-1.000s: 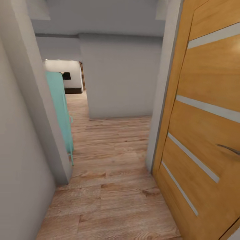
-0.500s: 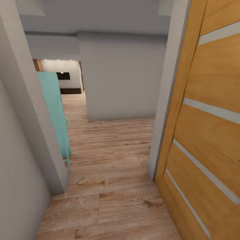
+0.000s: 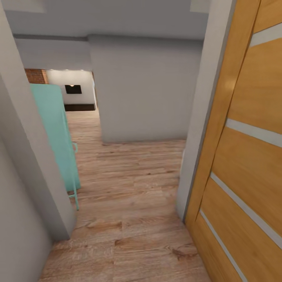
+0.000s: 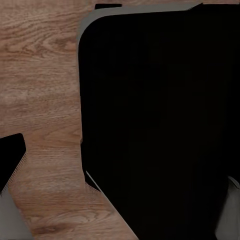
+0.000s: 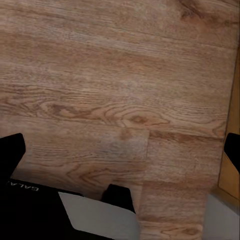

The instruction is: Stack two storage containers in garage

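Still early, by the look of it: robot sits in a hallway on wood plank flooring (image 3: pixel 129 184) beside an open wooden door (image 3: pixel 243 149) and a teal panel (image 3: pixel 55 133). No storage containers in sight, so their whereabouts can't be told and both carries look left to do. Right hand (image 5: pixel 122 150) spread open, holding nothing; left hand's state I cannot tell.

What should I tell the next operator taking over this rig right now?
Left tool: fingertips wide apart over the wood plank floor, nothing between them; the robot's dark base sits below it.
Right tool: fingertips wide apart over the same floor, empty.
Position: in a hallway, passing a wooden door on the right, a teal panel on the left, a grey wall ahead.
Containers: none in sight, none carried.
Done: nothing visible.
Left: find both containers, take them to the garage, stack them.
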Robot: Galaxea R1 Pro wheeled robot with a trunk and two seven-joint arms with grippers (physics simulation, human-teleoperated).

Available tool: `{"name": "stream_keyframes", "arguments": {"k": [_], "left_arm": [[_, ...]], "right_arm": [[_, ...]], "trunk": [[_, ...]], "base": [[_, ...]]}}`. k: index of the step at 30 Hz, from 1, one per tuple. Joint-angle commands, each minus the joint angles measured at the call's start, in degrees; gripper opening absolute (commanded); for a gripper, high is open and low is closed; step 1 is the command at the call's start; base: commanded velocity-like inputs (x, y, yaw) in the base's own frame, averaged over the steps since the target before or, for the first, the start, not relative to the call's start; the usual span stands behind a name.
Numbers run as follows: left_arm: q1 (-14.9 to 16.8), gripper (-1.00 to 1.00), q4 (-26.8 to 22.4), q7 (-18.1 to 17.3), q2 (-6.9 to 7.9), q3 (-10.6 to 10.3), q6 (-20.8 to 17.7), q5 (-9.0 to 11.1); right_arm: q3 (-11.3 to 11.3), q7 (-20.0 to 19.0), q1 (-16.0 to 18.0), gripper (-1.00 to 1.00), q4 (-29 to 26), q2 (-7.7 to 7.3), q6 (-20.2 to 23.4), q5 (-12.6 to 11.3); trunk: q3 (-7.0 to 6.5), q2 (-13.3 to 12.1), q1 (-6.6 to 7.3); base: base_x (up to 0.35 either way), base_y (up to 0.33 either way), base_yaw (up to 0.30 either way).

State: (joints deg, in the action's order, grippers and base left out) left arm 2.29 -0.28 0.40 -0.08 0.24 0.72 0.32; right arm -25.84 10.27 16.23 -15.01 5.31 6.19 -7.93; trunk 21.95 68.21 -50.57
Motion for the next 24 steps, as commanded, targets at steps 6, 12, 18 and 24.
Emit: {"name": "stream_keyframes", "arguments": {"k": [6,12,18,24], "left_arm": [[0.00,1.00,0.01,0.06,-0.01,0.09,0.08,0.03],[0.02,1.00,0.01,0.05,-0.01,0.10,0.08,0.03],[0.03,1.00,0.01,0.06,-0.01,0.11,0.08,0.04],[0.34,1.00,-1.07,0.04,-0.01,0.00,0.35,0.02]], "right_arm": [[-0.31,0.37,0.03,1.00,-0.20,-0.03,0.31,-0.71],[-0.22,0.37,0.03,1.00,-0.20,-0.08,0.27,-0.97],[-0.25,0.30,0.03,1.00,-0.20,-0.16,-0.47,-1.11],[-0.26,0.32,0.03,1.00,-0.20,-0.20,-1.83,-1.12]], "trunk": [[0.06,0.03,-0.03],[0.06,0.03,-0.03],[0.06,0.03,-0.03],[0.06,0.03,-0.03]], "base": [[0.330,0.000,0.000],[0.330,0.000,0.000],[0.330,0.000,0.000],[0.330,0.000,0.000]]}}
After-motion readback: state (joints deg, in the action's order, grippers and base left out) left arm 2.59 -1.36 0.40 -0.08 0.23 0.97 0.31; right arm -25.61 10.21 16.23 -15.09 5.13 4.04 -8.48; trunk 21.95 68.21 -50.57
